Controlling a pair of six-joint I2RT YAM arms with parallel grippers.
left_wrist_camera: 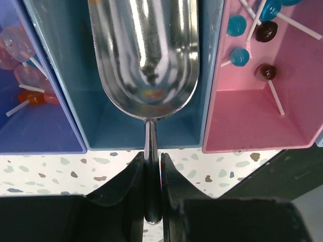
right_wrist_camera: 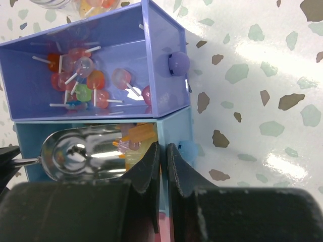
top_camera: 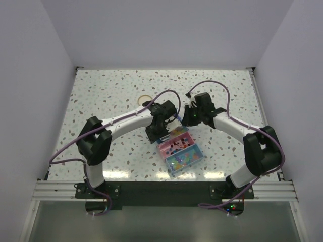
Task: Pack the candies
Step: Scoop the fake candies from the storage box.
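My left gripper (left_wrist_camera: 153,160) is shut on the thin handle of a shiny metal scoop (left_wrist_camera: 146,55). The scoop's bowl lies inside the light blue compartment (left_wrist_camera: 65,80) of the candy box (top_camera: 180,149). In the right wrist view the scoop (right_wrist_camera: 75,154) sits beside orange-amber candies (right_wrist_camera: 136,134) in that compartment. My right gripper (right_wrist_camera: 163,149) is shut on the blue compartment's end wall (right_wrist_camera: 174,128), next to its round knob (right_wrist_camera: 187,149). From above, both grippers meet at the box's far end: left gripper (top_camera: 165,128), right gripper (top_camera: 187,120).
A purple compartment (right_wrist_camera: 164,35) holds red, orange and pink lollipops (right_wrist_camera: 81,80). A pink compartment (left_wrist_camera: 252,121) holds blue and dark lollipops (left_wrist_camera: 237,55). A clear jar (right_wrist_camera: 53,3) peeks in at the top. A tan ring (top_camera: 145,99) lies on the speckled table behind the arms.
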